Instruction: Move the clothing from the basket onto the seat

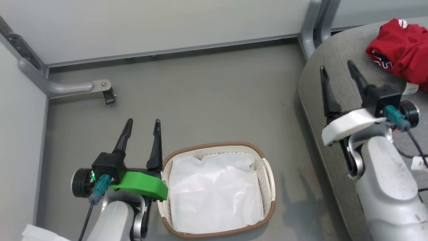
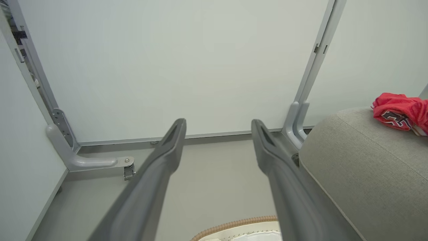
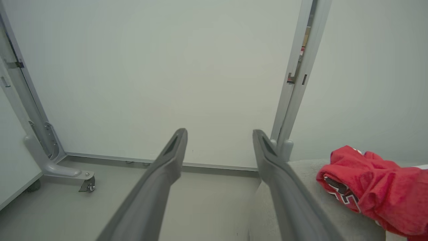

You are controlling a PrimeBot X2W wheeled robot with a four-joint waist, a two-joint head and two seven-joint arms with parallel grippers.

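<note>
Taking up the right side, the big grey seat (image 1: 334, 67) is carrying the red clothing (image 1: 398, 50), which is lying bunched in a heap toward its far edge, with a bit of black-and-white numeral and white trim peeking out. Down on the grey floor (image 1: 214, 93), the basket (image 1: 214, 146) is sitting near the seat but apart from it, and its white lining (image 1: 214, 194) is lying crumpled across the inside. The right gripper (image 1: 336, 64) is hovering over the seat just left of the clothing, not touching it, fingers spread apart and holding nothing. The left gripper (image 1: 143, 120) is hanging over the floor right by the basket's left rim, fingers likewise spread with nothing between them. A little caster (image 1: 109, 97) is sitting near the far wall.
</note>
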